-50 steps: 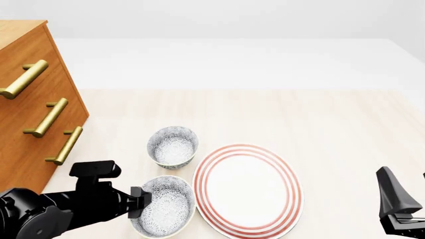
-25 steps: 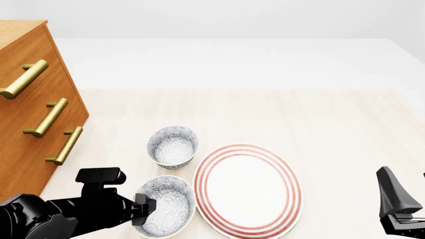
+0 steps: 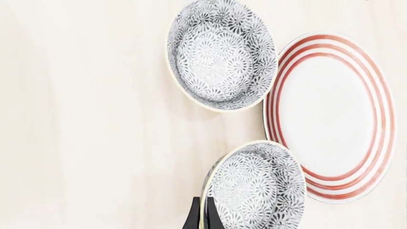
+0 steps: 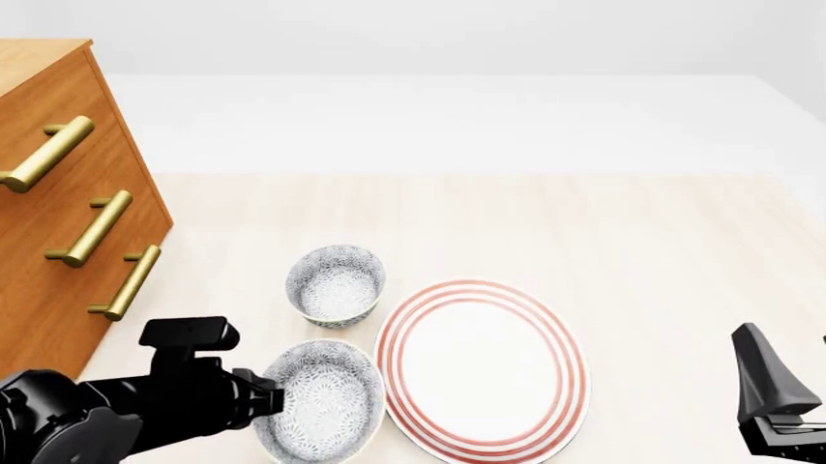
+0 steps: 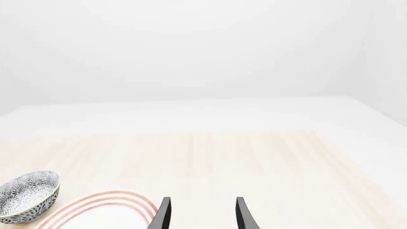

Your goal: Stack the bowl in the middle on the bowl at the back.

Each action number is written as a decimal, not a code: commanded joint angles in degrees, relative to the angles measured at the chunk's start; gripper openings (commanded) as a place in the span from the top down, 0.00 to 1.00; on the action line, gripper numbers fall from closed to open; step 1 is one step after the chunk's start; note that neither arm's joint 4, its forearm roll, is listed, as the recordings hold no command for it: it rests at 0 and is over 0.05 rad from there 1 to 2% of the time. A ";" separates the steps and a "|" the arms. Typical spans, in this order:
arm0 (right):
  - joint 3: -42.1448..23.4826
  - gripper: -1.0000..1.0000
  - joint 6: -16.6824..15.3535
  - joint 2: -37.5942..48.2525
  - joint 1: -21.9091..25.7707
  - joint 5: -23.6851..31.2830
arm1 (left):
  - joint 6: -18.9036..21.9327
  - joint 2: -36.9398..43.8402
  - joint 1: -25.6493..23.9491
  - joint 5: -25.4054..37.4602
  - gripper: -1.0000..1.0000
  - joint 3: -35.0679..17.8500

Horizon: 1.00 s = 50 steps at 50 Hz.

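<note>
The bowl at the back (image 4: 336,283) (image 3: 221,55) is small, white and grey-black speckled, and stands upright on the table. It also shows in the right wrist view, bowl at the back (image 5: 28,195). The matching bowl in the middle (image 4: 323,401) (image 3: 258,188) is nearer to me, just left of the plate. My left gripper (image 4: 267,401) (image 3: 203,218) is shut on this bowl's left rim, one finger inside and one outside. The bowl looks slightly tilted. My right gripper (image 4: 772,391) (image 5: 202,215) hangs open at the near right, holding nothing.
A big white plate (image 4: 481,367) (image 3: 330,114) with red rings lies right of both bowls, close to them. A wooden drawer chest (image 4: 65,213) with brass handles stands at the left edge. The light wooden table (image 4: 620,251) stretches away to the back and right.
My left arm dipped, then came back up and a little left. The bowl in the middle now looks slightly raised and tilted in its grip. The right arm has not moved.
</note>
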 commanded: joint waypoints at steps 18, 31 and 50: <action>-0.02 0.00 -0.21 -0.09 0.02 0.02 | -0.08 -16.73 -1.44 20.44 1.00 -9.88; 0.02 0.00 -0.34 -0.12 0.07 -0.01 | -2.09 -24.04 -5.88 30.06 1.00 -15.22; 0.06 0.00 -0.21 -0.13 -0.02 0.02 | -2.60 -30.01 -14.04 44.15 1.00 -25.34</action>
